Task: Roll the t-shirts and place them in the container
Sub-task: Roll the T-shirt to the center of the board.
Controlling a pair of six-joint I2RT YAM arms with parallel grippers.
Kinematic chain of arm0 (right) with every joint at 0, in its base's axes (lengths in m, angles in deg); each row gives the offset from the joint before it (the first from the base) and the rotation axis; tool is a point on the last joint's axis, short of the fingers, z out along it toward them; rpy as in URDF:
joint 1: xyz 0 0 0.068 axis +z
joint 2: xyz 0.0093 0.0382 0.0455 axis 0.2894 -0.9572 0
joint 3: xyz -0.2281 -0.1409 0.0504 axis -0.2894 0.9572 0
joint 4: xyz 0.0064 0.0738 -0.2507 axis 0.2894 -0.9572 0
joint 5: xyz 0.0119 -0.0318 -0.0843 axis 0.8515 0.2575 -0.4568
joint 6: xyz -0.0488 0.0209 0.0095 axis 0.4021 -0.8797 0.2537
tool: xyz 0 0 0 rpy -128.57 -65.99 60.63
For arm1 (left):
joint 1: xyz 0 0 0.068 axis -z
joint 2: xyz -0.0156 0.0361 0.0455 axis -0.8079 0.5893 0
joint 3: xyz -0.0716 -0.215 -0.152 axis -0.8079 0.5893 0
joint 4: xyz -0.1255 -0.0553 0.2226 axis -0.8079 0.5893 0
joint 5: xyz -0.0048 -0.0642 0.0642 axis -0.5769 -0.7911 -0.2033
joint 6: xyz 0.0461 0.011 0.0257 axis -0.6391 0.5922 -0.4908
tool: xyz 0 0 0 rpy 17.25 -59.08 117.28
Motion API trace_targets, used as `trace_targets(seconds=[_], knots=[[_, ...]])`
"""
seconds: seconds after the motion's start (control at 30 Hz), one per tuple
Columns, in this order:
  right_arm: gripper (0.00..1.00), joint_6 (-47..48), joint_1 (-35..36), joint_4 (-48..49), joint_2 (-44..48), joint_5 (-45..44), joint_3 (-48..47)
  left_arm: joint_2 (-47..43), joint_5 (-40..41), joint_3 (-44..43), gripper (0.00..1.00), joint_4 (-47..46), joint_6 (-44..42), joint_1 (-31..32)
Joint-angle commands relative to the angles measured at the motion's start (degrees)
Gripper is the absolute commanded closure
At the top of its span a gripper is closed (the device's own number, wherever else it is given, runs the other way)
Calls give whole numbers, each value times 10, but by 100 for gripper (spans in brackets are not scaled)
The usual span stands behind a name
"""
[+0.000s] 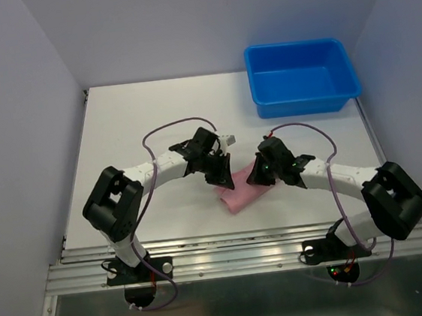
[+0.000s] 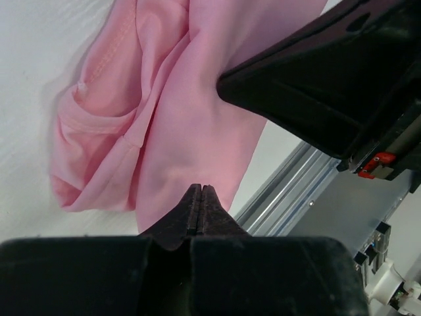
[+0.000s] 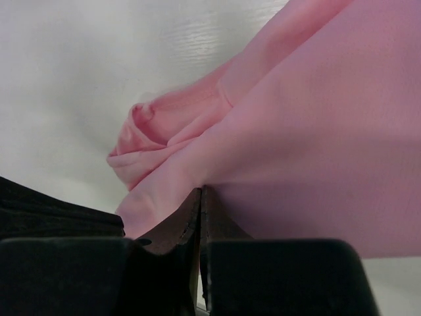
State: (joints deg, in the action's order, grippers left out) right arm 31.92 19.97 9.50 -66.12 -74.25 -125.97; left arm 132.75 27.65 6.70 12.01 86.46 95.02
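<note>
The light pink t-shirt (image 1: 237, 194) lies bunched in a small bundle on the white table, between my two grippers. My left gripper (image 1: 219, 176) is at the bundle's left end. In the left wrist view its jaws (image 2: 200, 189) are closed, their tips at the lower edge of the pink fabric (image 2: 184, 118). My right gripper (image 1: 260, 175) is at the bundle's right end. In the right wrist view its jaws (image 3: 202, 191) are closed on a fold of the fabric (image 3: 316, 131), which spreads out taut from the tips. A rolled lump of cloth (image 3: 141, 135) lies beyond.
A rigid blue tub (image 1: 304, 105) stands at the back right of the table. The metal rail (image 1: 243, 249) at the table's near edge lies in front of the shirt and shows in the left wrist view (image 2: 283, 191). The right gripper's black body (image 2: 316, 85) is close to the left gripper.
</note>
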Motion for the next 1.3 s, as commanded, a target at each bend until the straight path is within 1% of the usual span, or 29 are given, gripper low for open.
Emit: trace_targets(seconds=[0.0, 0.1, 0.13, 0.23, 0.33, 0.47, 0.57, 0.67, 0.8, 0.87, 0.93, 1.1, 1.17, 1.27], knots=[[96, 14, 7, 82, -51, 49, -20, -14, 8, 45, 100, -13, 23, -8], [98, 3, 7, 83, -102, 24, -32, -6, 12, 62, 100, -32, 26, -16], [99, -10, 7, 74, -123, -1, -35, -4, 16, 62, 100, -29, 24, -17], [99, -25, 7, 49, -135, -27, -39, -15, 23, 60, 100, -18, 14, -25], [99, -21, 7, 44, -96, -34, -27, -37, 35, 56, 100, -4, 3, -40], [98, -7, 7, 10, -7, -92, -35, -44, 38, 54, 100, 6, -7, -57], [97, 5, -11, -6, 21, -110, -44, -44, 41, 55, 100, 5, -5, -57], [97, 17, -27, -25, 25, -117, -50, -47, 39, 53, 100, 0, -1, -58], [97, 22, -47, -30, 5, -116, -54, -58, 45, 50, 100, -3, 0, -58], [97, 23, -54, -30, -20, -116, -61, -52, 48, 47, 100, -4, -2, -58], [97, 27, -62, -28, -41, -117, -72, -33, 48, 45, 100, -13, -3, -58], [97, 47, -74, -28, -136, -137, -104, 16, 44, 46, 100, -41, 4, -58], [99, 53, -74, -29, -167, -141, -114, 23, 54, 38, 100, -37, 2, -57], [99, 58, -74, -35, -165, -135, -120, 2, 80, 17, 100, -9, -12, -57]])
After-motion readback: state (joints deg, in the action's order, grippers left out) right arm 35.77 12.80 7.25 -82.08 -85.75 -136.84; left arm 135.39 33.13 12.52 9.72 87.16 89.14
